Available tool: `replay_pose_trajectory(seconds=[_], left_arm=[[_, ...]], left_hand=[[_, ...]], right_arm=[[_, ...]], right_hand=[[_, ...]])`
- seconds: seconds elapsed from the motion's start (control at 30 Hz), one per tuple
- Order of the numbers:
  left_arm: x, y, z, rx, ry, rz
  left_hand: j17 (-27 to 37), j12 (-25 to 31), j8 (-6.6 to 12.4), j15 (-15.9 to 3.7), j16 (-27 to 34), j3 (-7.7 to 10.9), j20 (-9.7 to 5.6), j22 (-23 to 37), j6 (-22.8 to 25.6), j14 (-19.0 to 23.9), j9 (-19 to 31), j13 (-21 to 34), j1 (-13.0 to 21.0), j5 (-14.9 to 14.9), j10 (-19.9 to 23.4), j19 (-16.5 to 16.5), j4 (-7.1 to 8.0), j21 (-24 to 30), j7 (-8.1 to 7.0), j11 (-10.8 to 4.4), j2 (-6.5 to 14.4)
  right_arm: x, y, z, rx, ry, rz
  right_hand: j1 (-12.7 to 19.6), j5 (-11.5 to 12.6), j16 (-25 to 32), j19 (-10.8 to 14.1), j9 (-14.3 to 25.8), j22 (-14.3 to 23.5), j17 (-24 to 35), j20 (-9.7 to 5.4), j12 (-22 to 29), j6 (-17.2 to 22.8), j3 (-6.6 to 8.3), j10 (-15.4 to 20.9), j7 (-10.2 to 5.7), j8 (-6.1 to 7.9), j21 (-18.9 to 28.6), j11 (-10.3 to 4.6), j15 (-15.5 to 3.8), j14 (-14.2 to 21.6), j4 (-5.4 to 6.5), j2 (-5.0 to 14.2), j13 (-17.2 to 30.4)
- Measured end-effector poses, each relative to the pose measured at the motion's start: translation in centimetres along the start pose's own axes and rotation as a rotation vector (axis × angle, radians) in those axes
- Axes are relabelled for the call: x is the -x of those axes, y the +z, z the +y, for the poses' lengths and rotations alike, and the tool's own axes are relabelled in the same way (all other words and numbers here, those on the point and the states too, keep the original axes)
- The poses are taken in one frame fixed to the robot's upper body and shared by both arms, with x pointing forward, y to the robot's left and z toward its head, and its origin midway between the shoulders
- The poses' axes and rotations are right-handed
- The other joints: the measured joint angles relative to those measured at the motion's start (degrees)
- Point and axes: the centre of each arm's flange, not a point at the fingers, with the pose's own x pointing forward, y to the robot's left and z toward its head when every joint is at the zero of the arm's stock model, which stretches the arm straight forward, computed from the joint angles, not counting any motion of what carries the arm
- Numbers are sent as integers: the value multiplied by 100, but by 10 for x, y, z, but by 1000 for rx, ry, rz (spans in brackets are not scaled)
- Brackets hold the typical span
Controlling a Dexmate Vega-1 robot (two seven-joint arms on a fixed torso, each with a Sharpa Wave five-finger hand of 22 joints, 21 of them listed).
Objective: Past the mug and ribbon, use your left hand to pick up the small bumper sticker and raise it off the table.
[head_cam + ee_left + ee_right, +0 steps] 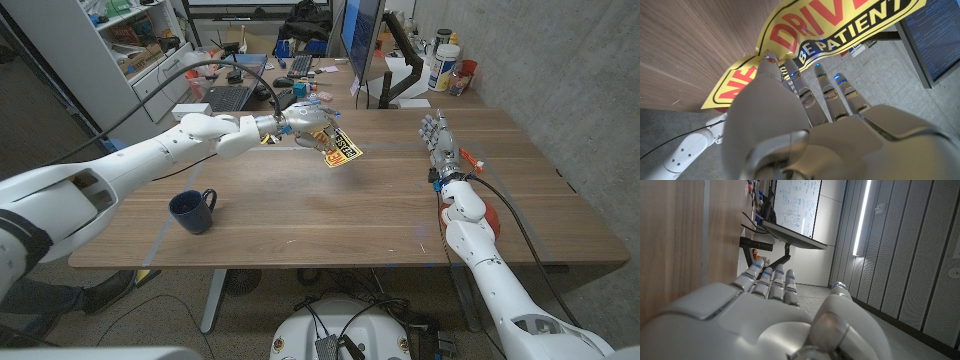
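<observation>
**Sticker held above the far side of the worktop**

A wooden worktop [330,220] with visible grain stands in an office: shelving behind its far left corner, a cluttered desk with a laptop [228,97] beyond the far edge, a monitor [362,35] near the far middle, a grey textured wall on the right.

One dark blue mug [192,211] stands upright near the left edge toward the near side; whether anything is in it cannot be told. Several jars and bottles [447,66] are grouped by the far right corner.

One bumper sticker [340,148], yellow with red and black lettering, hangs tilted above the far middle of the worktop, pinched in the left hand [306,125]; in the left wrist view the thumb and fingers [826,92] clamp the sticker [805,35].

The right hand [438,142] sits near the right edge toward the far side, holding nothing, fingers straight and side by side with the thumb apart.
</observation>
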Motion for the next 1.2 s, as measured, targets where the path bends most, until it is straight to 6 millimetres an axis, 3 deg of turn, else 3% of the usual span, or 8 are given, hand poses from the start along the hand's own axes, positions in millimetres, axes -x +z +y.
replay_pose_trajectory(seconds=[0.8,1.2], left_arm=[[6,-8,34,-42,81,39],[6,-8,40,-52,101,47]], left_hand=[[-1,0,40,15,0,-38,0,0,31,14,-33,0,38,-49,102,-1,8,0,31,19,7],[-1,0,42,15,0,-38,0,0,31,14,-31,0,38,-50,102,-1,7,0,31,19,7]], right_arm=[[-2,2,2,-7,10,-3],[0,1,2,-11,12,-5]], right_hand=[[0,0,0,0,0,0,0,0,0,0,0,0,0,0,0,0,0,0,0,0,0],[0,0,0,0,0,0,0,0,0,0,0,0,0,0,0,0,0,0,0,0,0]])
